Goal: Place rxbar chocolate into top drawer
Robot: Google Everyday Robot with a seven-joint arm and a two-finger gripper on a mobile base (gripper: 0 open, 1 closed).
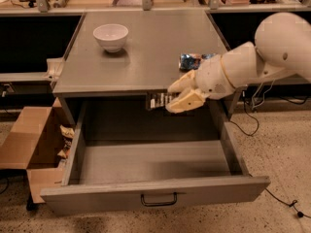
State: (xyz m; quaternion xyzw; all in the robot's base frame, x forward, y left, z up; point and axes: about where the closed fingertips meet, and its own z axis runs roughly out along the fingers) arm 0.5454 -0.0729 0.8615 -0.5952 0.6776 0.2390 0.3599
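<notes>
- Rxbar chocolate (157,101): dark flat bar with pale lettering, held in the air just below the front edge of the surface, over the rear part of the open drawer; not resting on anything.
- Gripper (169,99): cream-coloured, clamped on the bar's right end, one finger above and one below; it sits at the front edge of the surface, right of centre.
- Top drawer (155,189): pulled fully out toward the camera, grey interior bare, dark bail handle (159,199) at the centre of the front panel.
- Arm (252,62): white, reaching in from the right.
- Surface (146,62): grey top above the drawer.
- Blue-and-white packet (189,61): lying on the surface just behind the gripper.
- White bowl (111,37): upright on the surface, rear left, well apart from the gripper.
- Cardboard box (26,140): on the floor, left of the drawer.
</notes>
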